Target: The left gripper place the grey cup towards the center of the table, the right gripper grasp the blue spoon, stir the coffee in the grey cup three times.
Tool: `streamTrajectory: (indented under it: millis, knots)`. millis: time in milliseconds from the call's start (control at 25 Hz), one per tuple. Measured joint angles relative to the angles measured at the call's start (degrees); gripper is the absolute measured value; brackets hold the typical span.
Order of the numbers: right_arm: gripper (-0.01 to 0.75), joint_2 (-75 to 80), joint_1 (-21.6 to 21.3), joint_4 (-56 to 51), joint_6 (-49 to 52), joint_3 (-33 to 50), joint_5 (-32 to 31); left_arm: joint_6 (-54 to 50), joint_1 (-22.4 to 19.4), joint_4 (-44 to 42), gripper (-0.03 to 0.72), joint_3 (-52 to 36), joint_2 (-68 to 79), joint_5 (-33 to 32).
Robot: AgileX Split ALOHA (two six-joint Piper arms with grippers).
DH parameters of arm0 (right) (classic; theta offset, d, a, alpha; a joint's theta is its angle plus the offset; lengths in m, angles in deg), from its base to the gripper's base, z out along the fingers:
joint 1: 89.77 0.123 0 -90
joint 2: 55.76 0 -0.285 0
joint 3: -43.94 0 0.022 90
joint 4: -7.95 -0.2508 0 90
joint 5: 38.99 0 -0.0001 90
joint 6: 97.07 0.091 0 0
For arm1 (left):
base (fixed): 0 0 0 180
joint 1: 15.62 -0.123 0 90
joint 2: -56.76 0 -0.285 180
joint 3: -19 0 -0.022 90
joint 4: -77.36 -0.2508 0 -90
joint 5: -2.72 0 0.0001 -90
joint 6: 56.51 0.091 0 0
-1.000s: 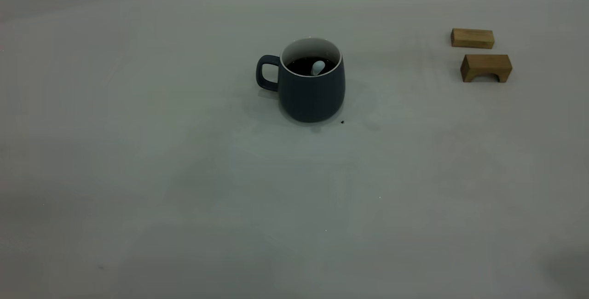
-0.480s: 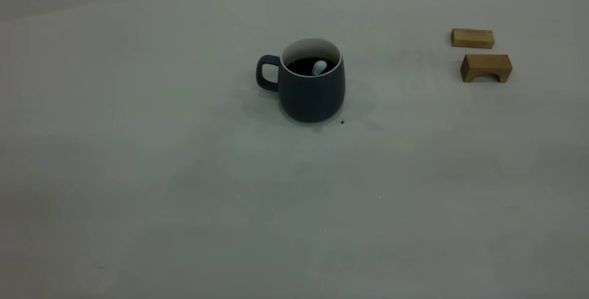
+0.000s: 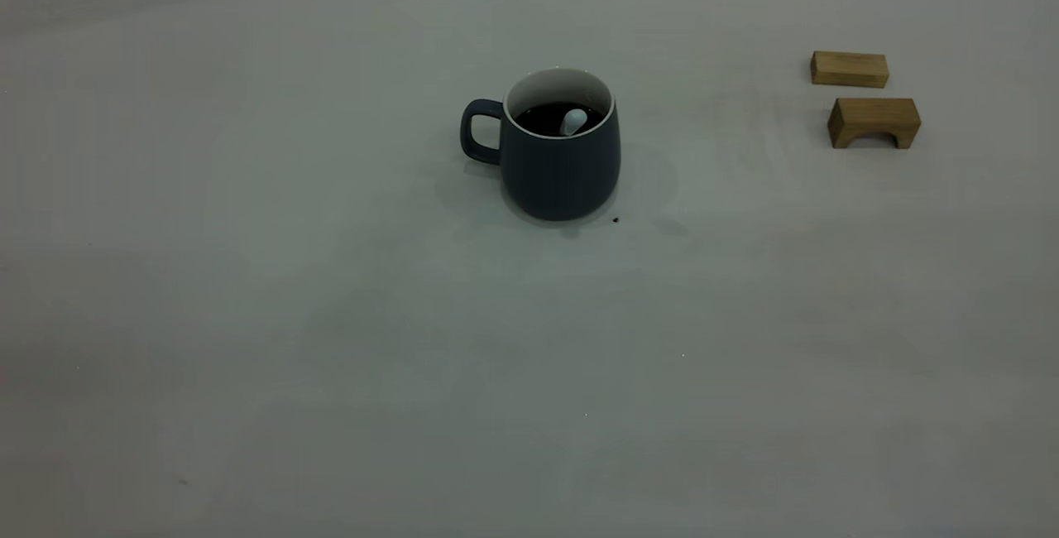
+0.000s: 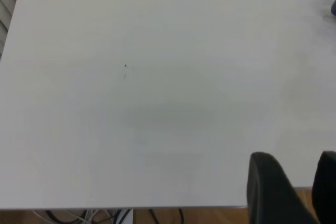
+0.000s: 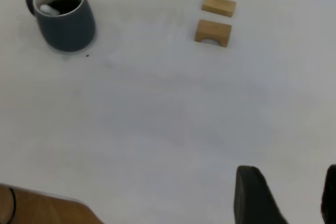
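Note:
The grey cup [image 3: 563, 170] stands upright near the middle of the table [image 3: 331, 314], its handle pointing to the left arm's side. Dark coffee [image 3: 542, 116] fills it. The blue spoon [image 3: 572, 121] rests inside, and only its pale end shows above the liquid. Neither gripper appears in the exterior view. In the left wrist view the left gripper [image 4: 299, 184] hangs open over bare table near an edge. The right wrist view has the right gripper [image 5: 289, 195] open and empty, far from the cup [image 5: 68, 27] and spoon [image 5: 50, 10].
Two tan wooden blocks lie at the far right: a flat one [image 3: 849, 69] and an arched one [image 3: 874, 122] just in front of it. A tiny dark speck [image 3: 615, 220] sits by the cup's base. The table's edge [image 4: 157, 207] shows close under the left gripper.
A faint shadow at the table's near right corner has gone. The cup, spoon and blocks have not moved.

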Motion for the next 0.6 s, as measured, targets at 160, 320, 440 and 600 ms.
streamTrajectory:
  millis: [160, 320, 440, 600]
  knots:
    - [0.357, 0.0, -1.2, 0.0, 0.1, 0.0, 0.0, 0.0, 0.0, 0.0, 0.276, 0.0, 0.0, 0.0]
    - [0.357, 0.0, -1.2, 0.1, 0.2, 0.0, 0.0, 0.0, 0.0, 0.0, 0.276, 0.0, 0.0, 0.0]
    - [0.357, 0.0, -1.2, 0.1, 0.2, 0.0, 0.0, 0.0, 0.0, 0.0, 0.276, 0.0, 0.0, 0.0]
    - [0.357, 0.0, -1.2, 0.1, 0.2, 0.0, 0.0, 0.0, 0.0, 0.0, 0.276, 0.0, 0.0, 0.0]
